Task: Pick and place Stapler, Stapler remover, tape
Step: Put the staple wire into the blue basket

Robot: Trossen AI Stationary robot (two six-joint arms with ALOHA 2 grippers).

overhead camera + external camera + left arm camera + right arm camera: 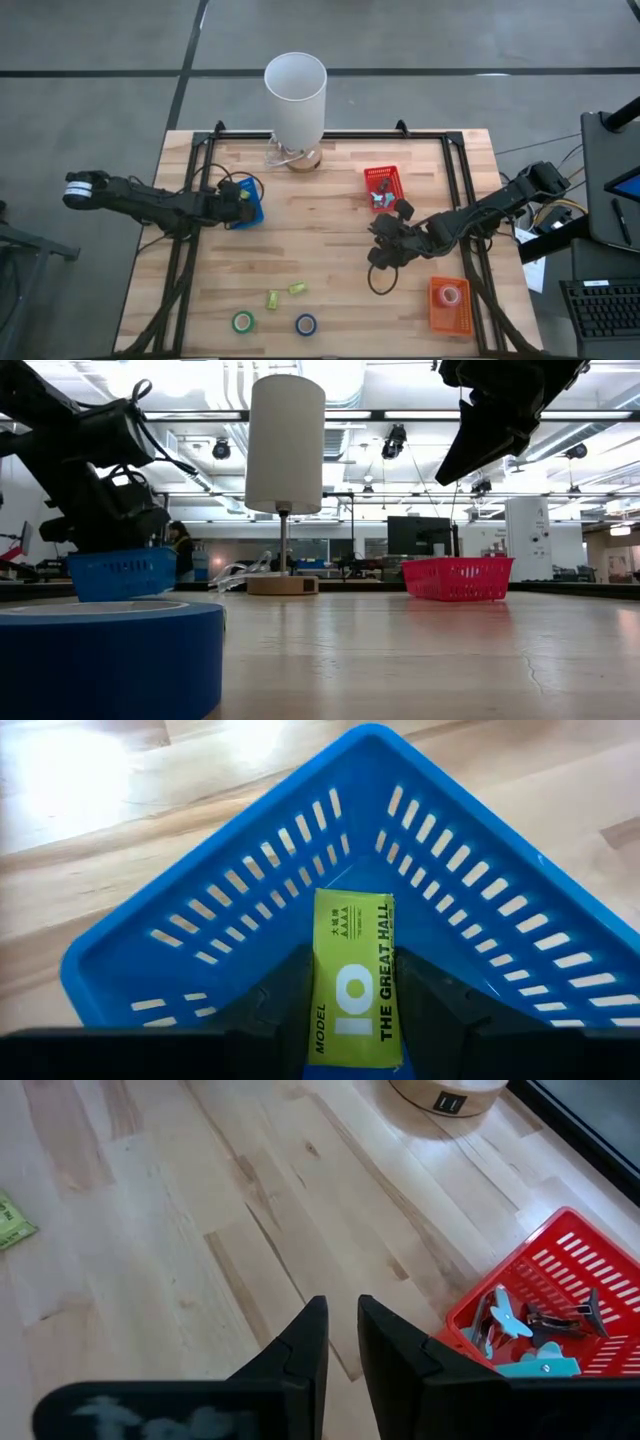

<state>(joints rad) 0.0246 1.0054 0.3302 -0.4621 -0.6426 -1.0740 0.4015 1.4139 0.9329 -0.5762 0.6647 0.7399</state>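
left tool (pixel 345 1005): fingers (pixel 285 995) grip 1 yellow-green box (pixel 355 980) on both sides | box: over blue basket (pixel 480 890) floor, pointing at its far corner | basket: on wooden bench (pixel 90 870)
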